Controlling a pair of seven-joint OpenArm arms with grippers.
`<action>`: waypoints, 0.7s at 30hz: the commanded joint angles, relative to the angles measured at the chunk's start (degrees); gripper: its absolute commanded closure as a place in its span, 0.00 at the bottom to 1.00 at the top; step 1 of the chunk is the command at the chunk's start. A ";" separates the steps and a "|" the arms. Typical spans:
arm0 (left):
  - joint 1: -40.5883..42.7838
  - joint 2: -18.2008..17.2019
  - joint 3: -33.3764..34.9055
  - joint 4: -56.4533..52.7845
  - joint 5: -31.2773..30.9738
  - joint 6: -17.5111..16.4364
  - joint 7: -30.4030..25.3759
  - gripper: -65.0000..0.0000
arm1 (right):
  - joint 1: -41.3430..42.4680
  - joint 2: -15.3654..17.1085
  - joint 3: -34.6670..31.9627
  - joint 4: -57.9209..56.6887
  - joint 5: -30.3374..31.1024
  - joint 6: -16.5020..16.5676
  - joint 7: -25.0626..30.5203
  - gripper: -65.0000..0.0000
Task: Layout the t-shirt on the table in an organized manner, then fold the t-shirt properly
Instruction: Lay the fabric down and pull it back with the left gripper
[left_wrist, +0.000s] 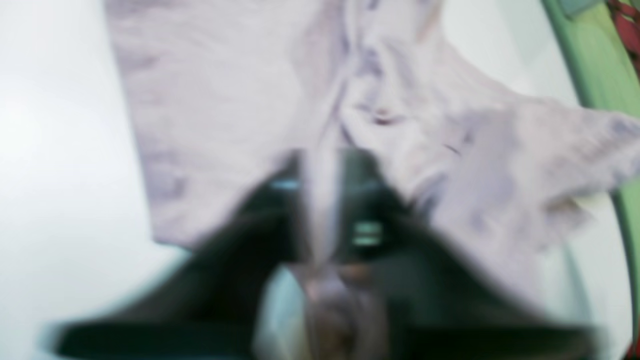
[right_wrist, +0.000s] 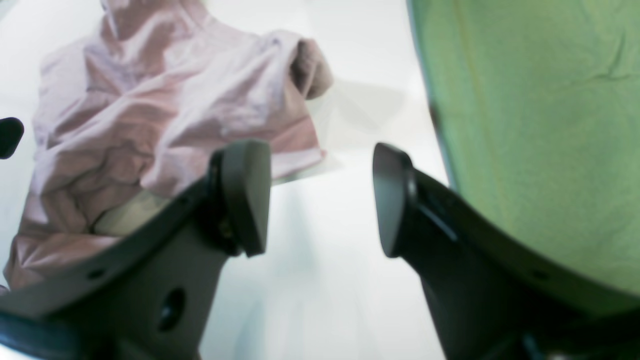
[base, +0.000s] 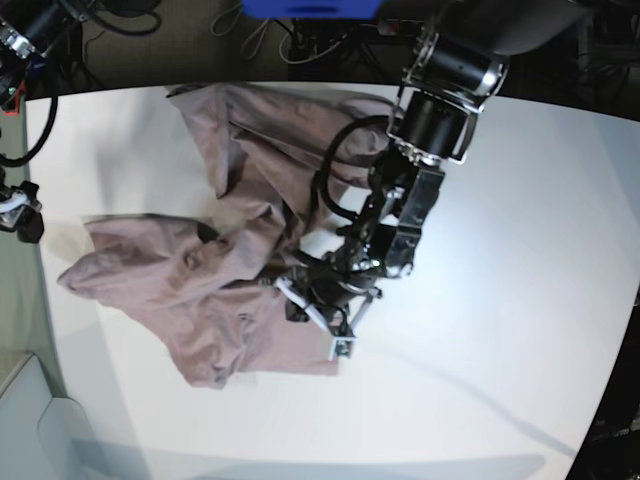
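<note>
The t-shirt (base: 215, 260) lies crumpled and bunched on the table (base: 520, 280), toward its left half as the base view shows it. It looks soft and limp, so I'd take it by a hem or sleeve edge. The left gripper (left_wrist: 322, 220) has pinched a fold of cloth. The right gripper (right_wrist: 320, 200) hangs open, holding nothing.

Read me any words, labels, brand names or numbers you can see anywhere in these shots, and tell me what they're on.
None can be read.
t-shirt: plain, no print showing.
table: blank.
left pincer: two small pale marks, too blurred to read.
</note>
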 joint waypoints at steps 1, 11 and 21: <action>-2.31 1.47 -0.08 -0.53 -0.50 -0.20 -2.45 1.00 | 0.59 1.23 0.18 0.74 0.79 0.77 1.20 0.49; -10.04 2.78 -0.08 -21.37 -0.32 -0.12 -8.34 1.00 | 0.94 1.23 0.18 -1.54 0.79 0.77 1.29 0.49; -15.93 -0.29 0.00 -31.21 7.41 -0.12 -14.31 1.00 | 1.12 1.23 0.18 -2.42 0.79 0.77 1.29 0.49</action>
